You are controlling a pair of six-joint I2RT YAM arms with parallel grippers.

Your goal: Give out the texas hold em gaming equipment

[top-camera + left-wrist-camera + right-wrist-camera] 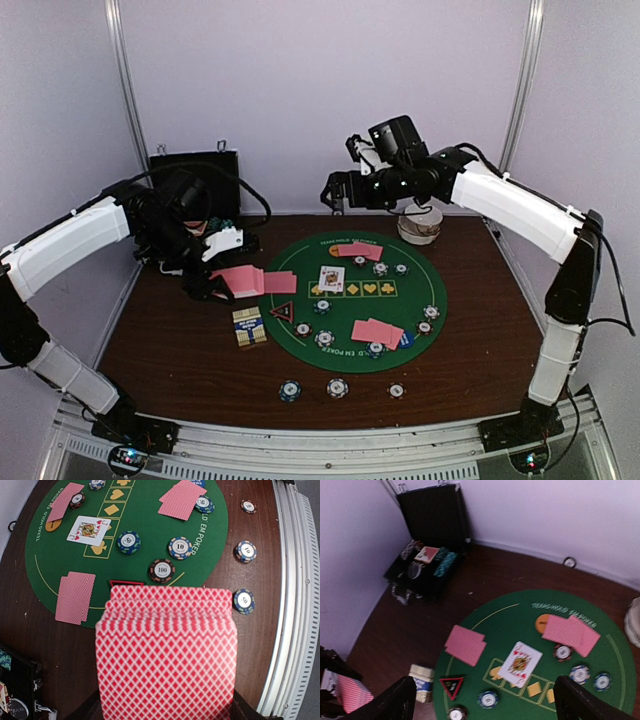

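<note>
The black hard case (432, 525) stands open at the back, with chips and cards inside. The left gripper (215, 280) pinches a thick stack of pink-backed cards (165, 655) just beside the round green felt mat (420, 285). The right gripper (336, 192) hangs up near the back, fingers wide apart, holding nothing.

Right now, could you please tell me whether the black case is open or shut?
Open: the black case has its lid standing up, and chips show inside it.
</note>
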